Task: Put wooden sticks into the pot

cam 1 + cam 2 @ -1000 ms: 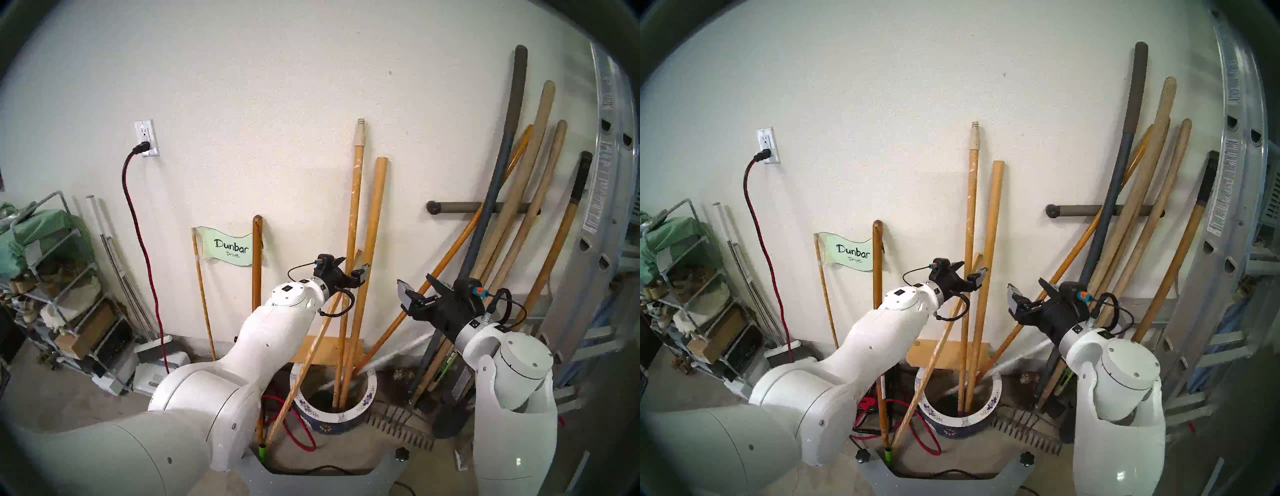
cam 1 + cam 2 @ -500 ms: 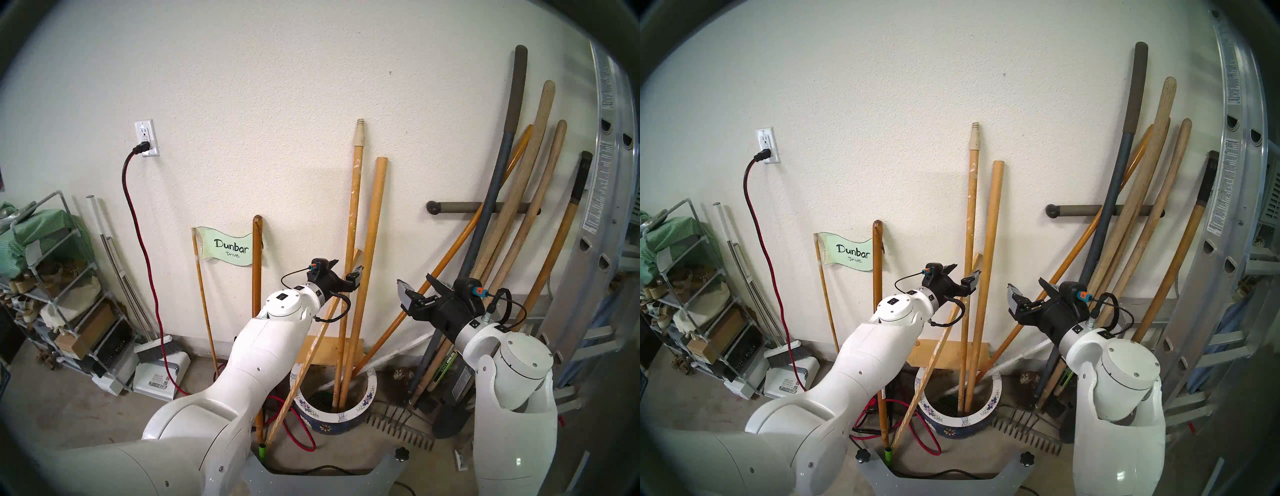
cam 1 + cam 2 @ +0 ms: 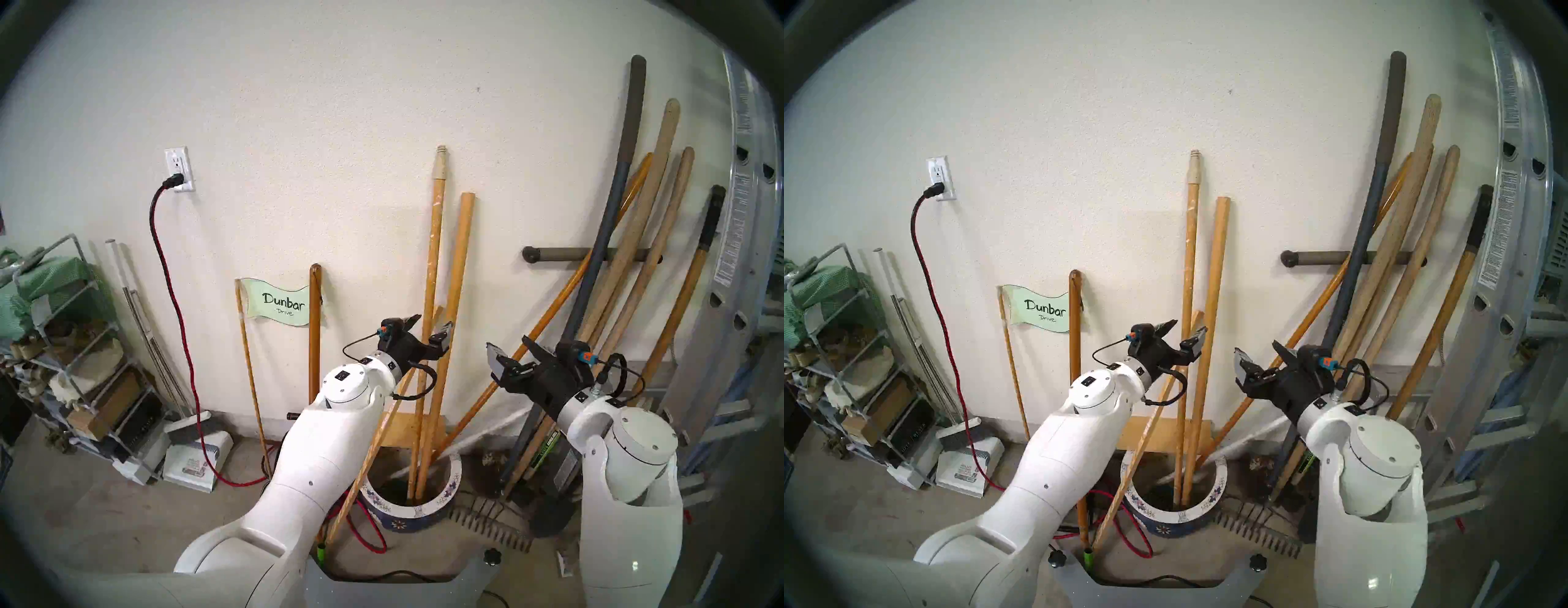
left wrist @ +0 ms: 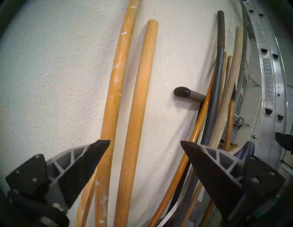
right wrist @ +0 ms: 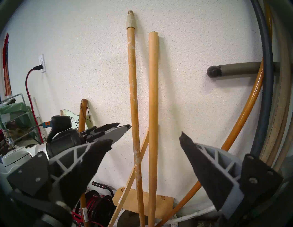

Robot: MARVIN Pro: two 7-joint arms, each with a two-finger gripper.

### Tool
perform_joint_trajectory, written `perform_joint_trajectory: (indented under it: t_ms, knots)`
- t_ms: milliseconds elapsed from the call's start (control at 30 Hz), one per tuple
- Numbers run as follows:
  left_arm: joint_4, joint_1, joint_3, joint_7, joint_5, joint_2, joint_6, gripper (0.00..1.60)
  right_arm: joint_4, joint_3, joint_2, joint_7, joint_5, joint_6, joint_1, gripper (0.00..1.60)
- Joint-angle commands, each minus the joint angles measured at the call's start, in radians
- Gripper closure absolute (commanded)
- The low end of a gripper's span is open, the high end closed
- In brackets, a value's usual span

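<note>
Both the left gripper point(image 3: 428, 330) and right gripper point(image 3: 511, 352) are spread, empty. We'd pinch the stiff, light, smooth slat point(image 3: 382, 433) mid-shaft; its foot sits outside the pot point(image 3: 450, 488).

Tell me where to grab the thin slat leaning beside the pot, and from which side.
Grip the thin slat on its bare mid-shaft, below where it crosses the speckled pole. Approach from the front-left with the open left gripper: it leans rightward, its foot on the floor outside the pot.
</note>
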Motion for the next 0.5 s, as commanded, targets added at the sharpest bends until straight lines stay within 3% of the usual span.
perform_joint_trajectory:
  t_ms: [0, 467]
  knots:
    - [-0.122, 0.098, 0.005, 0.007, 0.005, 0.023, 0.004, 0.0, -0.001, 0.0, 0.002, 0.0, -0.001, 0.001, 0.0, 0.0]
    - [-0.334, 0.256, 0.008, 0.059, 0.019, 0.054, 0.036, 0.0, -0.001, 0.0, 0.002, 0.0, -0.001, 0.001, 0.0, 0.0]
